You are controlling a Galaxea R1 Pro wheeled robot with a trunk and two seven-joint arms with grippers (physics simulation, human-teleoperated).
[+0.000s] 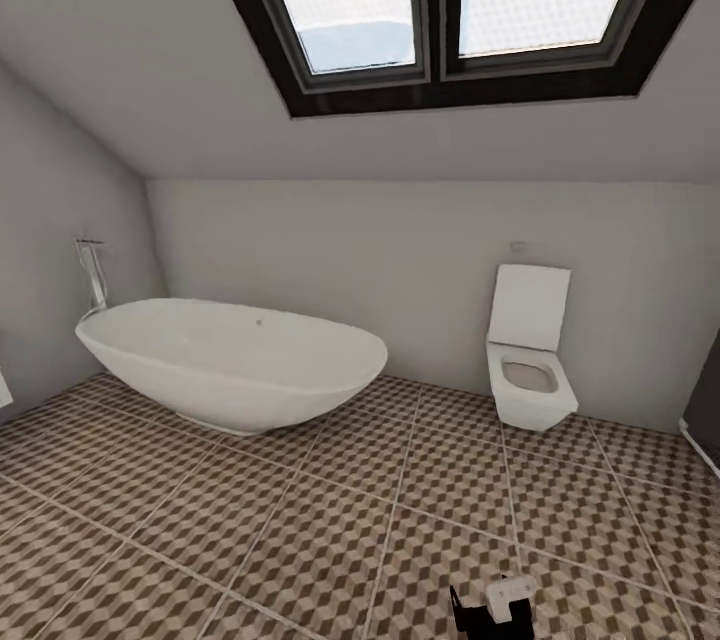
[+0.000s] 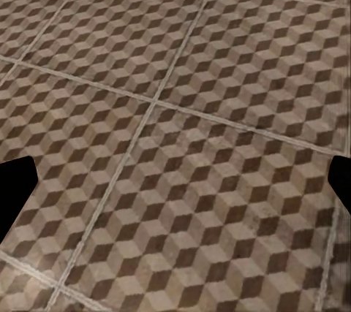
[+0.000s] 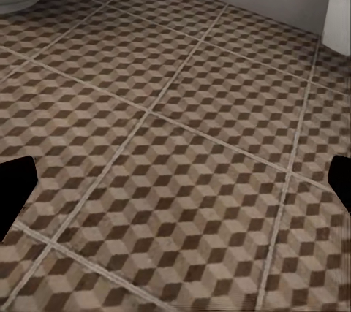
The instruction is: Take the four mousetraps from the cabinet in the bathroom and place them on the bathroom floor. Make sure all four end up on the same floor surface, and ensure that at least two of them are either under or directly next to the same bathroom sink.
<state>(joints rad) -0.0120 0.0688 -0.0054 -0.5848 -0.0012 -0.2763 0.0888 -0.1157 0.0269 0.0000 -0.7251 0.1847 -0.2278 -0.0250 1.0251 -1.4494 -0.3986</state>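
No mousetrap and no orange-brown cabinet is in view. The bathroom floor (image 1: 330, 530) with its brown, beige and white cube tiles spreads across the head view. In the left wrist view my left gripper (image 2: 175, 191) is open over bare floor tiles (image 2: 183, 93), its dark fingertips (image 2: 14, 195) at the picture's sides with nothing between them. My right gripper (image 3: 175, 188) is open in the same way above the floor (image 3: 183, 129), holding nothing. A black and white piece of my arm (image 1: 495, 608) pokes in at the head view's lower edge.
A white freestanding bathtub (image 1: 230, 360) with a floor-standing tap (image 1: 92, 272) stands at the left. A white wall-hung toilet (image 1: 530, 360) is at the right on the grey back wall. A sloped ceiling with a dark-framed skylight (image 1: 450, 0) is above. A dark panel (image 1: 705, 400) edges the far right.
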